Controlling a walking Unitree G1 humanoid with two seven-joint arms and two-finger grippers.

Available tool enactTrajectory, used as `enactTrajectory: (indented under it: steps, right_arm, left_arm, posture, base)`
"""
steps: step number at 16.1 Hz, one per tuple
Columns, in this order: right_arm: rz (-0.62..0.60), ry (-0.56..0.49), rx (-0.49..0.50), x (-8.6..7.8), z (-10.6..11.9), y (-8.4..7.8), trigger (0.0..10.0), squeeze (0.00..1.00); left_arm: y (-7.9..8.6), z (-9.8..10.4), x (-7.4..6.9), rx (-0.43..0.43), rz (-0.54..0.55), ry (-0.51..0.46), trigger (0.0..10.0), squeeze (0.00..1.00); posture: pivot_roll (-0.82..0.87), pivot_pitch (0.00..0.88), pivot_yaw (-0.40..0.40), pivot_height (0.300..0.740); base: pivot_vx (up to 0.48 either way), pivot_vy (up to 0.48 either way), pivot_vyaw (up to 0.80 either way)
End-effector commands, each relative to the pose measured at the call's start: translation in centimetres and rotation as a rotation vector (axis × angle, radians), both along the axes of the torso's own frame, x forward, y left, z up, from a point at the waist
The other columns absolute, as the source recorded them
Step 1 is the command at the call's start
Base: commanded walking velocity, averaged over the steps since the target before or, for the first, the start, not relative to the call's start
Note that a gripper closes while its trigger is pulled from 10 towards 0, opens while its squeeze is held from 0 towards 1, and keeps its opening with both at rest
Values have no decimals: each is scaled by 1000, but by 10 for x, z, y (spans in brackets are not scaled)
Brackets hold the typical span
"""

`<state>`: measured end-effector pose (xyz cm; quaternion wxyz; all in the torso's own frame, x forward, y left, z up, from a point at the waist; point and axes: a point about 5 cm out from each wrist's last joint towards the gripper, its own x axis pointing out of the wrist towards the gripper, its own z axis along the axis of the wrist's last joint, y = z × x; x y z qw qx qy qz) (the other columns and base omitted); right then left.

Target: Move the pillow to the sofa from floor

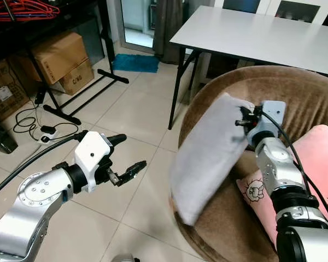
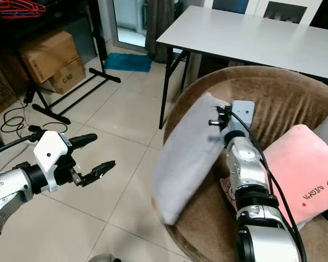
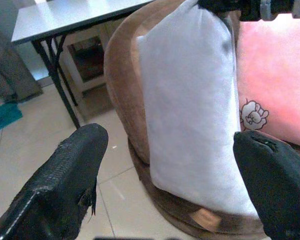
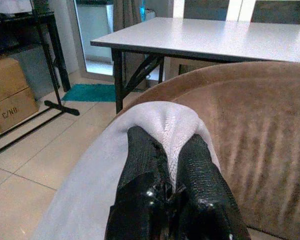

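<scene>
Right gripper (image 4: 172, 150) pinching grey pillow's (image 1: 208, 158) top corner, centre frame over brown sofa (image 1: 295, 93); left gripper (image 1: 126, 158) hovering spread, lower left.

From my seat, the pillow (image 1: 208, 158) covers the sofa's (image 1: 295, 93) near rim where it hangs, and its top corner vanishes between the right hand's (image 4: 170, 150) fingers. That arm blocks part of the pink cushion (image 1: 322, 164), so I see just the little printed animal (image 1: 255, 188) and a few letters I cannot read. The cushion runs off the picture's edge. The white table (image 1: 262, 35) is cut off at the side, its far legs out of sight. Print on one of the cardboard boxes (image 1: 57, 54) reads C/NO. In the left wrist view, the left hand's (image 3: 165, 165) fingers are cropped at the bottom.
</scene>
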<state>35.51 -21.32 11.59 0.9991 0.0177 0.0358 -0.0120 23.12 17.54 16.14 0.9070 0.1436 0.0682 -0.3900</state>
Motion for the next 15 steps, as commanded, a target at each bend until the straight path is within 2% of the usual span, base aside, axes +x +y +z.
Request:
enactTrajectory:
  steps: [1,2,6,11,12,15]
  right_arm:
    - [-49,-62,-34,4,15,-18,10000,0]
    - [-79,-43,-92,0,10,-35,10000,0]
    - [-193,-4,-140,-13,4,-73,10000,0]
    - [-257,145,-166,-31,-28,-87,10000,0]
    - [-307,175,-162,-36,-33,-94,10000,1000]
    - [-423,191,-176,-51,-35,-117,10000,1000]
  left_arm:
    - [-1,0,-4,8,-23,14,10000,0]
    - [-2,1,-4,6,-33,22,10000,0]
    - [-3,0,-6,-40,-69,78,10000,0]
    - [-7,0,-8,-68,-128,126,10000,0]
    - [-7,1,-8,-76,-141,136,10000,0]
    - [-5,0,-9,-71,-149,147,10000,0]
  posture:
    - [85,0,7,740]
    - [94,0,8,740]
    - [88,0,12,740]
    - [80,0,13,740]
    - [80,0,13,740]
    - [76,0,11,740]
  base:
    - [0,0,0]
    - [0,0,0]
    - [0,0,0]
    - [0,0,0]
    - [0,0,0]
    - [0,0,0]
